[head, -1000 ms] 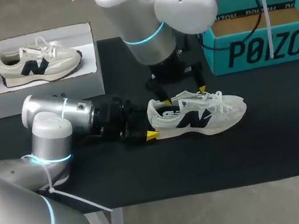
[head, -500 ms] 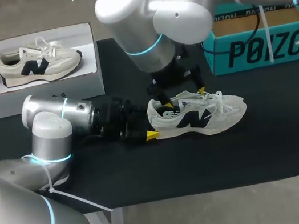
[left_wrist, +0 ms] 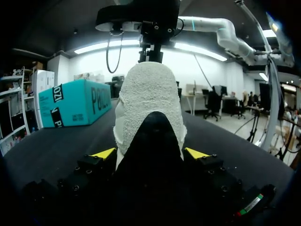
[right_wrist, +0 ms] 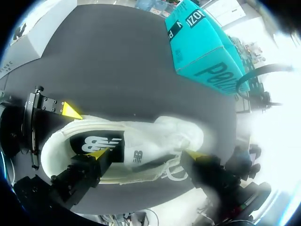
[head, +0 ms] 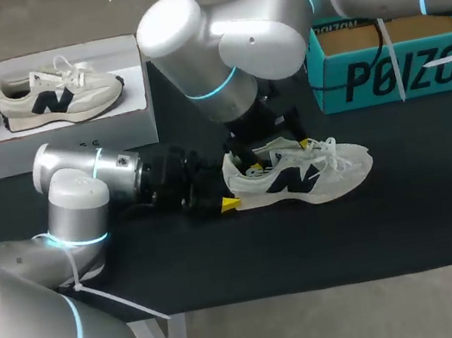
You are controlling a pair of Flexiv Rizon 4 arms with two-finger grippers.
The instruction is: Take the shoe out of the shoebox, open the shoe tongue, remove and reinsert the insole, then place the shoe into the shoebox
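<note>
While our left fingers (left_wrist: 104, 153) are gripping the heel of the shoe (head: 302, 175) from both sides, our right fingers (right_wrist: 97, 153) are hanging over its opening, spread wide and holding nothing. One yellow tip is sitting at the rear of the opening, right at the dark printed insole (right_wrist: 106, 142). The other is standing out by the laces, beside the tongue (head: 280, 153).

We are judging the step in hand to be the lifting of the insole, or the last of the tongue opening; the pictures are not settling which. To do it well, we are advising a slow descent at the heel end, where the insole's edge is easiest to catch. The pinch should be narrow and take the insole alone, followed by a peel upward and back rather than a straight pull. The left grip should be staying firm and low on the heel, so that the shoe is not rising with the insole. The outer right tip should be kept clear of the loose laces, which look ready to snag.

We are seeing the shoe upright on its sole in the middle of the black bench (head: 225, 265). Its long axis is running across the bench, roughly along the front edge, with the heel toward our left arm and the toe toward our right. The open teal shoebox (head: 393, 74) is standing beyond the toe, at the far right. A white box (head: 63, 136) holding a second shoe (head: 55, 94) is standing well apart at the far left.
</note>
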